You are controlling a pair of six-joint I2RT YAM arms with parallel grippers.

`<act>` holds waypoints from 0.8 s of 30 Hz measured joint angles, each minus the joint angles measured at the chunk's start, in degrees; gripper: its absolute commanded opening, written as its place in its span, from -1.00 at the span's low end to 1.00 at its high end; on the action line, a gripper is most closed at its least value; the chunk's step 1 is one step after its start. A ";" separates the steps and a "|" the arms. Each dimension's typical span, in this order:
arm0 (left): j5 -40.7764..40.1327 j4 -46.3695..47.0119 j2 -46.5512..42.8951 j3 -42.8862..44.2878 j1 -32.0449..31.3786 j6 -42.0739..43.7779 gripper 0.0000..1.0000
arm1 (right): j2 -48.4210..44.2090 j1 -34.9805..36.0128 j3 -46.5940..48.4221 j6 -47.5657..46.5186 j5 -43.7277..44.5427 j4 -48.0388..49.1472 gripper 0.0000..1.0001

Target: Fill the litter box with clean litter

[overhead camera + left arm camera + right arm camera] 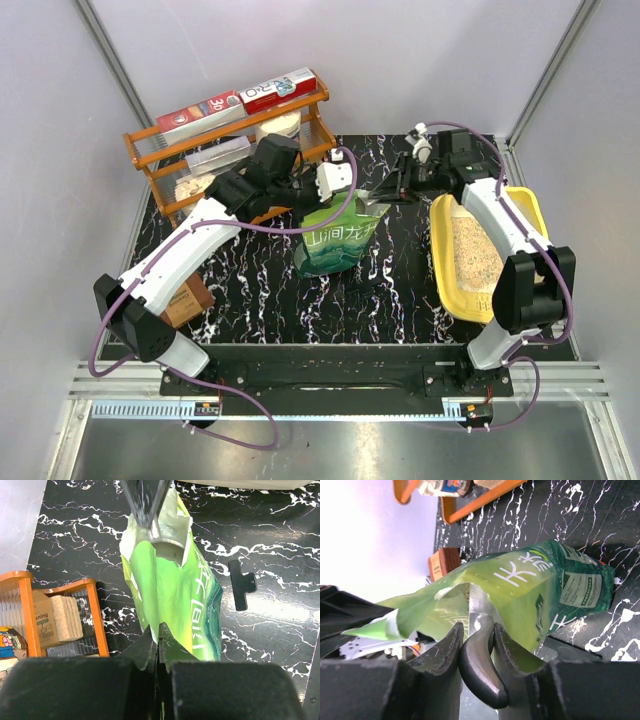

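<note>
Left fingers (142, 655): clamped on green plastic pouch (170, 585) rim.
Right fingers (445, 650): clamped on grey scoop (480, 670).
Left wrist and top: black clip (241, 587).
Top only: beige granules (478, 250) in yellow plastic tray (462, 300).

Top view looks down from behind; both close wrist views share the pouch (170, 590).

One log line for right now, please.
left fingers: shut on pouch rim | right fingers: shut on scoop, blade in pouch mouth | litter box: partly filled with litter
</note>
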 measured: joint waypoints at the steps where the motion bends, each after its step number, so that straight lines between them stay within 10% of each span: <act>1: -0.15 -0.07 0.00 0.00 -0.07 0.37 -1.00 | -0.44 -1.14 -0.33 0.76 -1.22 0.20 -1.00; 24: -1.49 -2.32 -0.87 0.00 -2.23 2.80 -1.00 | -7.23 -14.10 -9.14 11.63 -14.21 6.36 -1.00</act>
